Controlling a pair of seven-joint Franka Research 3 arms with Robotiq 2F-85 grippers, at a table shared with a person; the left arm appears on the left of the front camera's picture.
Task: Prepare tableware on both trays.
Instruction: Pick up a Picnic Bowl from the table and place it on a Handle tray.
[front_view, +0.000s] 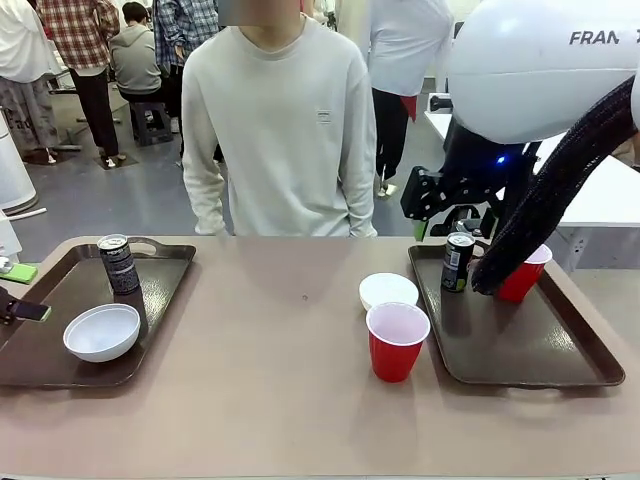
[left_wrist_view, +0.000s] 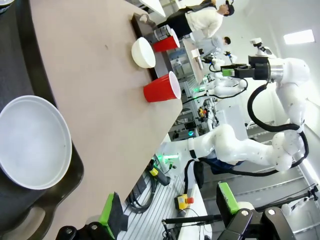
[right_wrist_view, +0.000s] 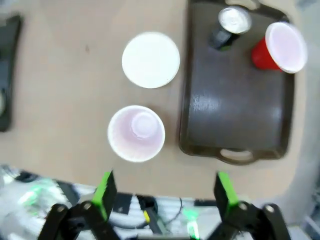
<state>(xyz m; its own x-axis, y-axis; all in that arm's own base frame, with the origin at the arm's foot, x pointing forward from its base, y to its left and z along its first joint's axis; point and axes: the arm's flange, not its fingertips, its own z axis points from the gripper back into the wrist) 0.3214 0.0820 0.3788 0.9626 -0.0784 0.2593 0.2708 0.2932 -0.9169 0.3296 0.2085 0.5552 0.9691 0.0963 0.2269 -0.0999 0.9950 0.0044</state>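
Note:
The left tray (front_view: 50, 370) carries a dark can (front_view: 118, 264) and a white bowl (front_view: 102, 332). On the right tray (front_view: 520, 345) stand a second can (front_view: 458, 262) and a red cup (front_view: 525, 272). Between the trays, on the bare table, sit another white bowl (front_view: 388, 291) and another red cup (front_view: 397, 341). My left gripper (left_wrist_view: 170, 210) is open at the left tray's outer edge, beside the bowl (left_wrist_view: 32, 142). High above the table, my right gripper (right_wrist_view: 164, 195) is open and empty, over the cup (right_wrist_view: 136, 133), the bowl (right_wrist_view: 151, 59) and the right tray (right_wrist_view: 235, 100).
A person (front_view: 280, 120) stands at the far side of the table with arms hanging down. My right arm's thick cable (front_view: 550, 200) hangs over the right tray's far end. The tabletop (front_view: 260, 380) between the trays is plain greyish tan.

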